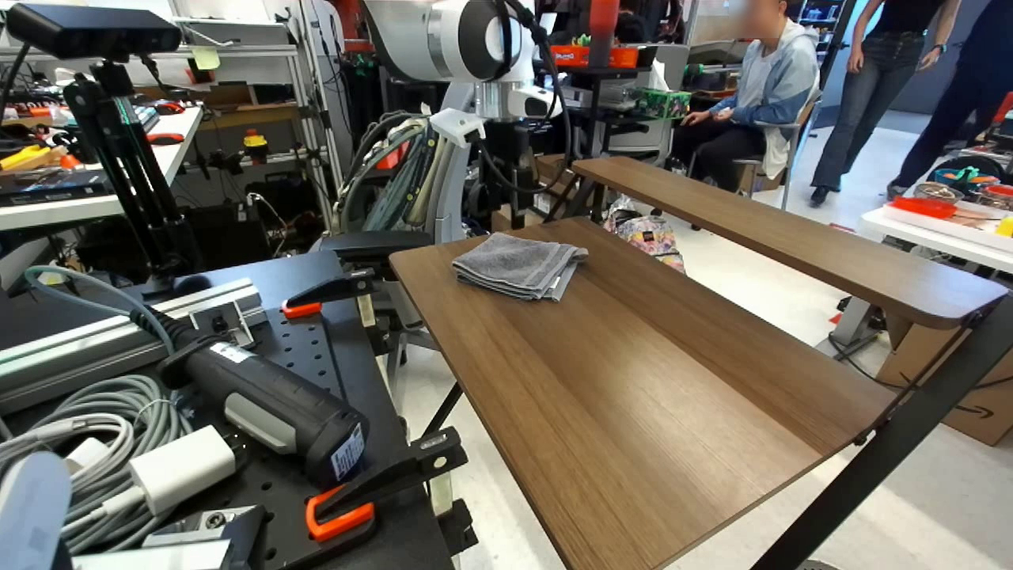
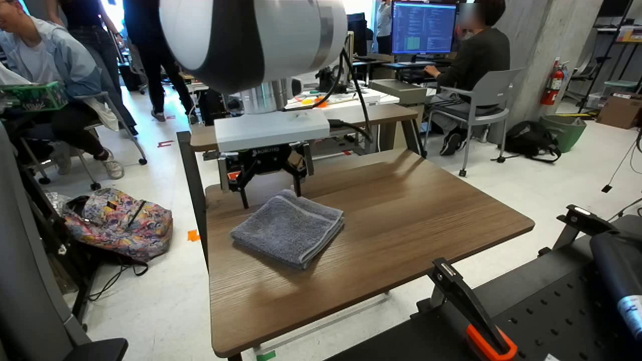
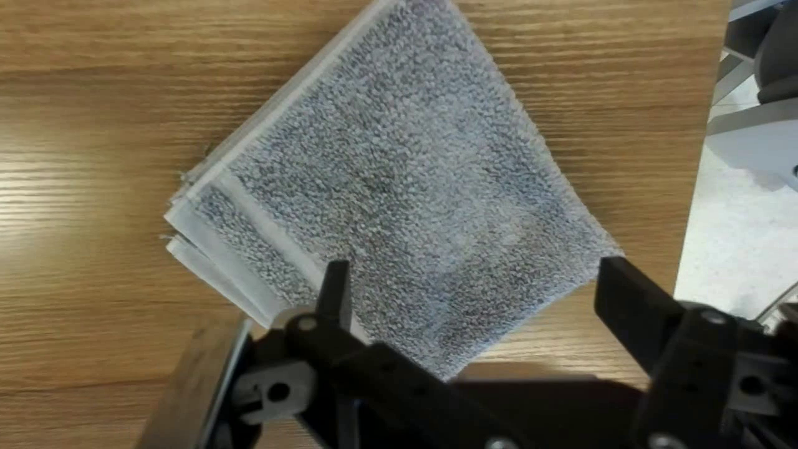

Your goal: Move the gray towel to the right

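The gray towel (image 1: 518,267) lies folded and flat on the wooden table (image 1: 633,396), near one end. It also shows in an exterior view (image 2: 288,228) and fills the middle of the wrist view (image 3: 405,174). My gripper (image 2: 272,199) points down at the towel's far corner in that exterior view. In the wrist view my gripper (image 3: 474,267) is open with nothing between its fingers. One finger overlaps the towel and the other overlaps its right corner. I cannot tell whether the fingertips touch the cloth.
A raised wooden shelf (image 1: 791,229) runs along one long side of the table. A black bench with clamps (image 1: 340,514) and a dark handheld tool (image 1: 269,404) stands along the opposite side. A gray chair (image 1: 447,182) stands at a desk beyond the table. A patterned backpack (image 2: 120,220) lies on the floor.
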### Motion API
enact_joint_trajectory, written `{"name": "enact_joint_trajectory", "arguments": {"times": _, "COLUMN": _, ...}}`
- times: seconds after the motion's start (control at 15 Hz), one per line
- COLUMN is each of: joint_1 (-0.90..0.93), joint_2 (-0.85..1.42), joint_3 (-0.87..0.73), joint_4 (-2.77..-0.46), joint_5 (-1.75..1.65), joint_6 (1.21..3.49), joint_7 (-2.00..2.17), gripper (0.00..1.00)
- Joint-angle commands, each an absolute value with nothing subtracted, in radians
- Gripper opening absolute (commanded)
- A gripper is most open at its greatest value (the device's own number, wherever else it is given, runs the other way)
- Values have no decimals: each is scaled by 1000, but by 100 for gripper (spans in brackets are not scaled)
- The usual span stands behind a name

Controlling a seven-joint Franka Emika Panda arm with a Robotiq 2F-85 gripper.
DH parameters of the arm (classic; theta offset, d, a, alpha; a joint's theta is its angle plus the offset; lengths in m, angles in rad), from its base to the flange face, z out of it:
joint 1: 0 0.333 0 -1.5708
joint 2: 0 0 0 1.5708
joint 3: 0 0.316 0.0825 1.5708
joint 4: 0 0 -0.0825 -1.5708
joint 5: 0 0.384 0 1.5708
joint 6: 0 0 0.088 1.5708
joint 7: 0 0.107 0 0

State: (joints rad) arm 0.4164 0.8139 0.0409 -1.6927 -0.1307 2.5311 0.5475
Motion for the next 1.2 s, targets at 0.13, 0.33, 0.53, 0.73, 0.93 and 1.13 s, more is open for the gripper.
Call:
{"name": "enact_joint_trajectory", "arguments": {"times": 0.13, "joint_1": 445, "joint_2": 972, "joint_3": 16, "joint_4": -1465, "joint_5": -97, "joint_6": 2433, "joint_7": 540, "gripper": 100}}
{"name": "enact_joint_trajectory", "arguments": {"times": 0.33, "joint_1": 436, "joint_2": 1027, "joint_3": 16, "joint_4": -1390, "joint_5": -92, "joint_6": 2390, "joint_7": 534, "gripper": 100}}
{"name": "enact_joint_trajectory", "arguments": {"times": 0.53, "joint_1": 426, "joint_2": 1074, "joint_3": 17, "joint_4": -1333, "joint_5": -83, "joint_6": 2352, "joint_7": 527, "gripper": 100}}
{"name": "enact_joint_trajectory", "arguments": {"times": 0.73, "joint_1": 412, "joint_2": 1107, "joint_3": 23, "joint_4": -1297, "joint_5": -69, "joint_6": 2317, "joint_7": 514, "gripper": 100}}
{"name": "enact_joint_trajectory", "arguments": {"times": 0.93, "joint_1": 397, "joint_2": 1130, "joint_3": 21, "joint_4": -1276, "joint_5": -52, "joint_6": 2294, "joint_7": 504, "gripper": 100}}
{"name": "enact_joint_trajectory", "arguments": {"times": 1.13, "joint_1": 377, "joint_2": 1142, "joint_3": 13, "joint_4": -1263, "joint_5": -39, "joint_6": 2287, "joint_7": 502, "gripper": 100}}
